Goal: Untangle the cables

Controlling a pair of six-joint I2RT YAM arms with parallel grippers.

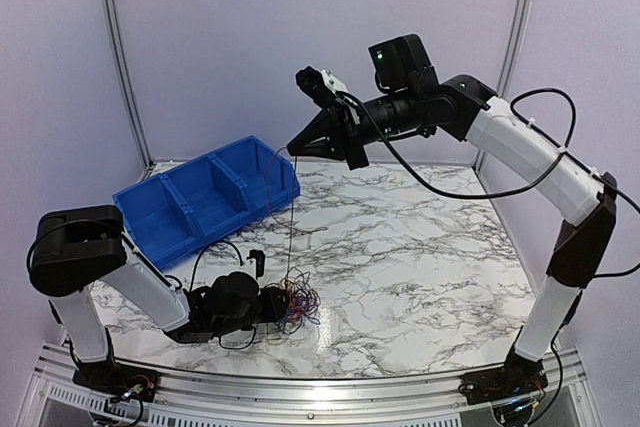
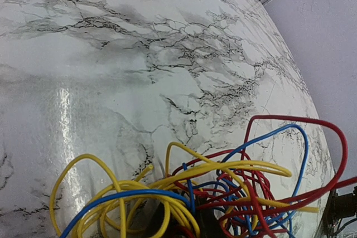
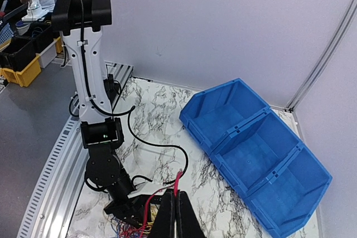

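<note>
The cables (image 1: 300, 300) lie as a fist-sized tangle of thin yellow, red and blue wires near the table's front left, and fill the bottom of the left wrist view (image 2: 223, 193). My left gripper (image 1: 283, 307) lies low on the table, pushed into the tangle. Its dark fingers (image 2: 159, 221) stand close together but not shut, with yellow and red wires just in front of them, and are mostly hidden. My right gripper (image 1: 293, 148) is raised high above the table, shut on one red wire (image 1: 290, 217) that hangs straight down to the tangle. The wire's end (image 3: 178, 179) sticks out past the shut fingertips (image 3: 176, 194).
A blue bin (image 1: 205, 197) with three compartments stands at the back left, also seen in the right wrist view (image 3: 262, 149). A thick black arm cable (image 3: 162, 147) loops over the marble table (image 1: 420, 257) beside the left arm.
</note>
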